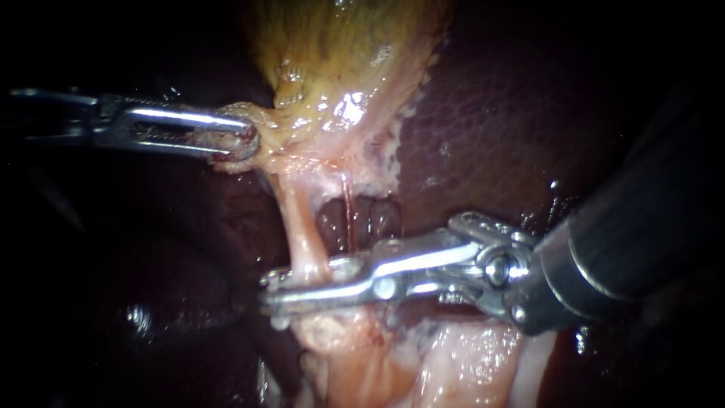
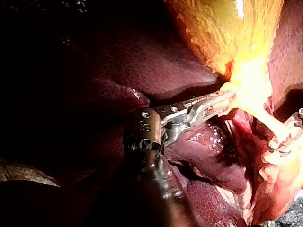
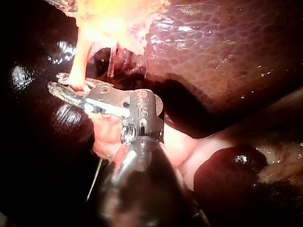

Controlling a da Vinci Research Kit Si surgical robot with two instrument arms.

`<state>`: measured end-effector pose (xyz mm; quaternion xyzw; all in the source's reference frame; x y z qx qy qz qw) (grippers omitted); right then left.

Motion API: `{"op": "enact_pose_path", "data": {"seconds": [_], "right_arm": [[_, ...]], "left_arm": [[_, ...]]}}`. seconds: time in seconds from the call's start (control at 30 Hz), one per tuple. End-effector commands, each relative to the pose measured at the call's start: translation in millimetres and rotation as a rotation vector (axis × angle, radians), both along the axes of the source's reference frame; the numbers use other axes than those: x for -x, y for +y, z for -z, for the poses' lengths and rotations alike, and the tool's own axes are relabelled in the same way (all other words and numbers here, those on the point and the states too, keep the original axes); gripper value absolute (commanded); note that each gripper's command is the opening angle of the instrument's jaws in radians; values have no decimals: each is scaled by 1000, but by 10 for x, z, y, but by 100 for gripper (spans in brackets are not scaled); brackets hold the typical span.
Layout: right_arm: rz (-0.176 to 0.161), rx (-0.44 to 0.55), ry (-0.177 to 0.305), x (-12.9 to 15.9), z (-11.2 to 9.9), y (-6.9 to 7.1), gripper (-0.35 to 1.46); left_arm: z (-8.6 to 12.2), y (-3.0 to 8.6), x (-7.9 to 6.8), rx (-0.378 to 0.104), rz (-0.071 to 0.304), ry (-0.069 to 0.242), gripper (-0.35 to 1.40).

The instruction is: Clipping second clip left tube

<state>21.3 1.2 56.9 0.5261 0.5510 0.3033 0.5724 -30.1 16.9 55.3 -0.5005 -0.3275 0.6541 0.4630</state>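
Right instrument (image 1: 276,291) up close, its shaft coming in from the right, jaws nearly together and pinching the pale left tube (image 1: 300,227) from both sides, low on its run. Up the tube, the left instrument (image 1: 240,142) has its jaws clamped on the gallbladder (image 1: 340,68) at its lower edge. Dark liver (image 1: 491,128) lies behind.

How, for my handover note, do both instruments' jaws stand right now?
Left instrument: jaws shut on tissue at the gallbladder's lower edge.
Right instrument: jaws shut on the left tube.
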Motion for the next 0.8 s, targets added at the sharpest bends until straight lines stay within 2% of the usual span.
{"op": "enact_pose_path", "data": {"seconds": [0.03, 0.07, 0.13, 0.8], "right_arm": [[0, 0, 0, 0, 0, 0, -19], [-3, 0, -2, 0, 0, 0, -28], [-3, 0, -2, 0, 0, 0, -35], [-4, 6, -1, 0, -5, 2, -35]], "left_arm": [[0, 0, 0, 0, 0, 0, -35], [0, 0, 0, 0, 0, 0, -35], [0, 0, 0, 0, 0, 0, -35], [0, 0, 0, 0, 0, 0, -35]]}}
